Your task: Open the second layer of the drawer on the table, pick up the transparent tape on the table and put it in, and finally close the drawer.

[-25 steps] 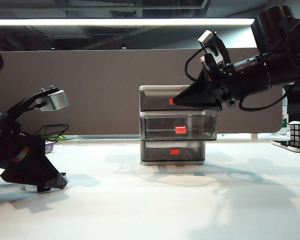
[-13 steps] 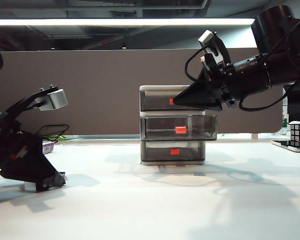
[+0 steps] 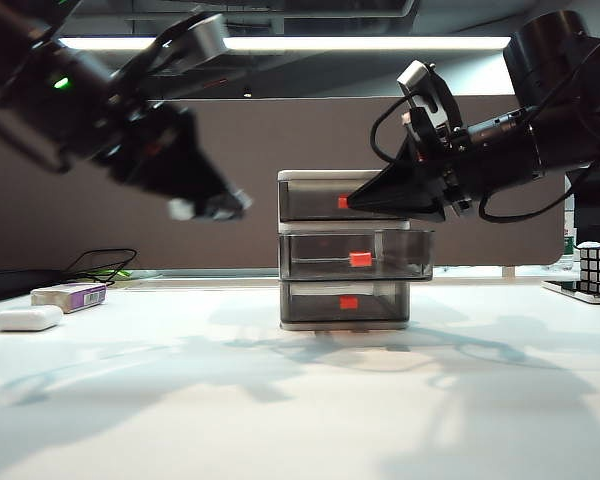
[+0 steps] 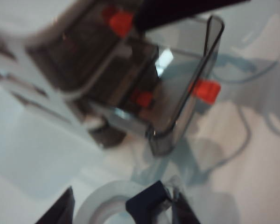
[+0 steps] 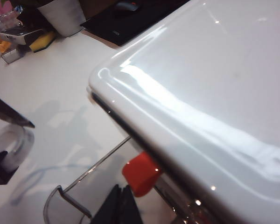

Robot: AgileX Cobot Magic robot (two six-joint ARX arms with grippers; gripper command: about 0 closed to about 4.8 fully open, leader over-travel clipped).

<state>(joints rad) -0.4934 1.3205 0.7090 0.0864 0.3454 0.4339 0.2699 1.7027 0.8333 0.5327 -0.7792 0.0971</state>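
Now carrying the tape over.
My left gripper (image 3: 208,207) stays clamped on the transparent tape (image 4: 113,205), high beside the drawer (image 3: 345,250); my right gripper (image 3: 352,203), fingers together, steadies the top while the second layer (image 3: 357,256) stands open.

drawer (image 3: 345,250): smoky translucent plastic, glossy top | table (image 3: 280,400): matt white
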